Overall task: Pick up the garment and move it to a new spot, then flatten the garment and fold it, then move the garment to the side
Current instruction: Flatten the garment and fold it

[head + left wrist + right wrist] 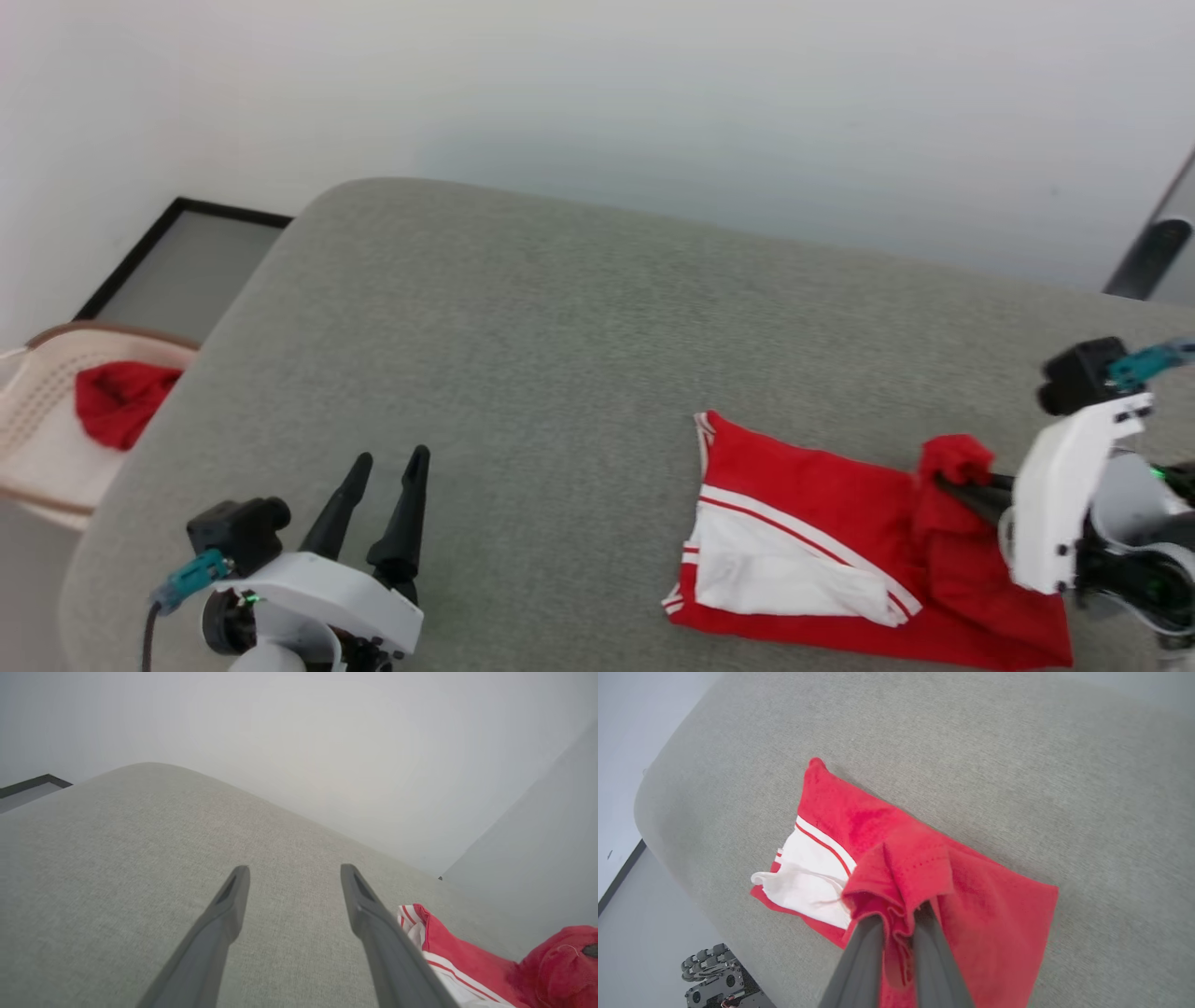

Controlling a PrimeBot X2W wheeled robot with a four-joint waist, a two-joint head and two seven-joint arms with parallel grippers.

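Evidently the right gripper [941, 478] pinches a bunched edge of the folded red jersey shirt [812, 504], probably to fold it over; the left gripper [392, 455] hovers spread and empty.

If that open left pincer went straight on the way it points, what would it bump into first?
Probably the grey fabric cushion itself, near its far edge. Depth is unclear, so the left pincer might skim over it to the pale wall.
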